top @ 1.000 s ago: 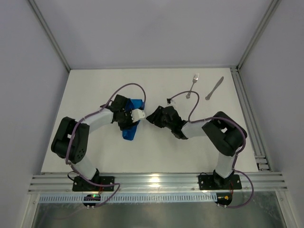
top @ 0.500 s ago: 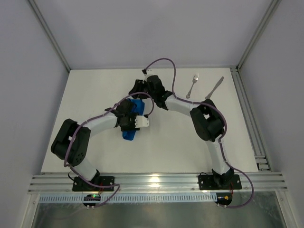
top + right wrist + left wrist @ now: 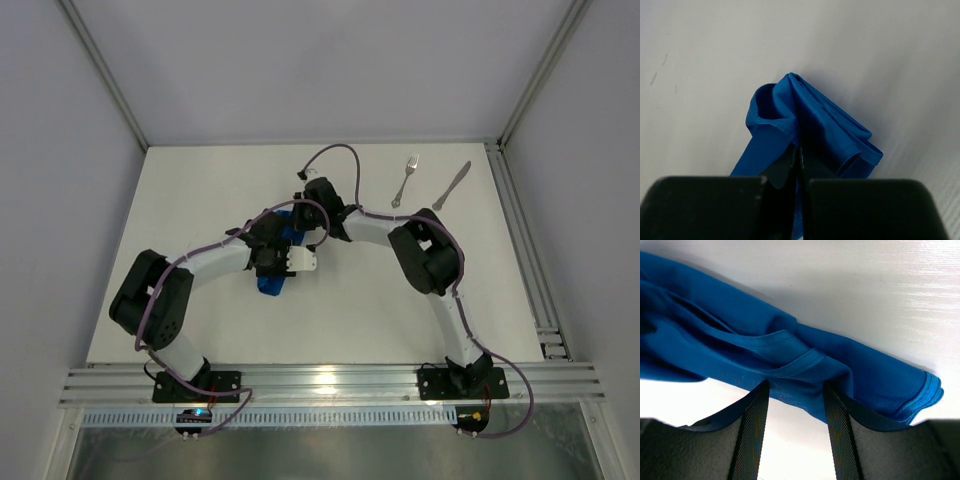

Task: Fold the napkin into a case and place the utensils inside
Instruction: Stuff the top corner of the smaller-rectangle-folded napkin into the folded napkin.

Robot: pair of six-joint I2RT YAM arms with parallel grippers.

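Note:
The napkin [image 3: 270, 284] lies mid-table as a crumpled, narrow blue strip [image 3: 740, 325], mostly hidden under both wrists in the top view. My left gripper [image 3: 270, 262] is over its near half. In the left wrist view, that gripper [image 3: 795, 386] has its jaws half apart with the fingertips against the cloth's near edge. My right gripper [image 3: 304, 226] is at the strip's far end. Its jaws [image 3: 800, 148] are closed on a layer of the bunched blue cloth [image 3: 825, 120]. The fork [image 3: 404, 181] and knife [image 3: 451, 186] lie at the far right, away from both grippers.
The white table top [image 3: 200, 190] is walled in by a grey metal frame, with a rail [image 3: 525, 250] along its right edge. Both arms arch in over the middle, and a purple cable [image 3: 345, 160] loops above the right wrist.
My right arm swung from beside the napkin's right side round to its far end, then came down slightly and shut on the cloth. The left gripper stayed on the napkin.

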